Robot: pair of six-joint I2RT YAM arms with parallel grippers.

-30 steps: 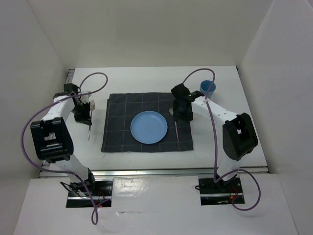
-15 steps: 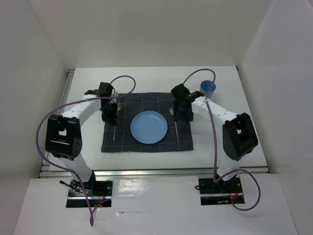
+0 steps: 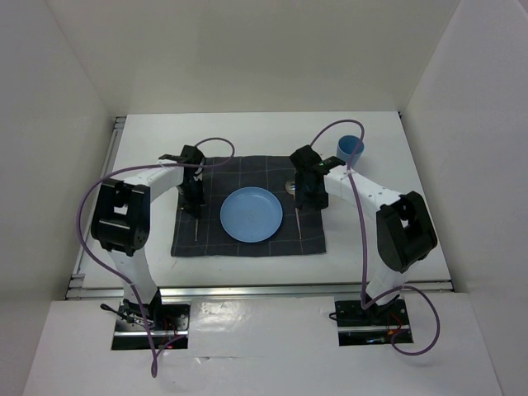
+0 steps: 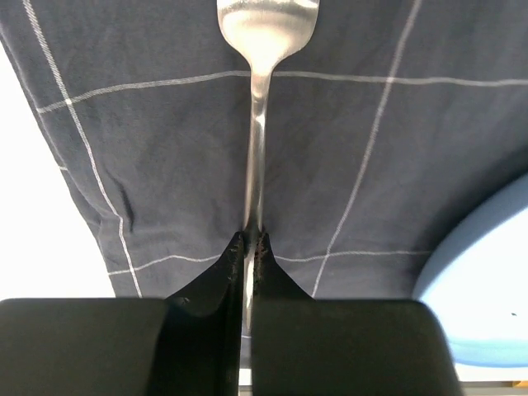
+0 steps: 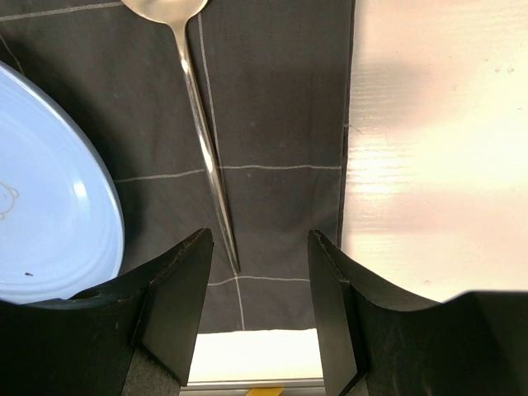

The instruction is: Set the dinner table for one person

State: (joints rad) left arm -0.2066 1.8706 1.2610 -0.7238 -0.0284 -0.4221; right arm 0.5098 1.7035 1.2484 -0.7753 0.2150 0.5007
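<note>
The dinner table [image 3: 247, 136] is a white top carrying a dark grey checked cloth [image 3: 247, 169]. A blue plate [image 3: 252, 214] lies on the cloth's middle. My left gripper [image 3: 194, 198] is shut on a silver fork [image 3: 195, 229] and holds it low over the cloth's left part, left of the plate. In the left wrist view the fork [image 4: 256, 157] runs out from the closed jaws. My right gripper [image 3: 307, 196] is open over a silver spoon [image 3: 297, 216] lying on the cloth right of the plate. In the right wrist view the spoon [image 5: 202, 140] lies free between the fingers [image 5: 177, 289].
A blue cup [image 3: 351, 148] stands on the table beyond the cloth's far right corner. White walls enclose the table on three sides. Aluminium rails run along the left edge [image 3: 115, 132] and the near edge [image 3: 264, 289].
My left gripper has carried the fork to the right, from the bare table left of the cloth to over the cloth's left part. The right gripper has barely moved.
</note>
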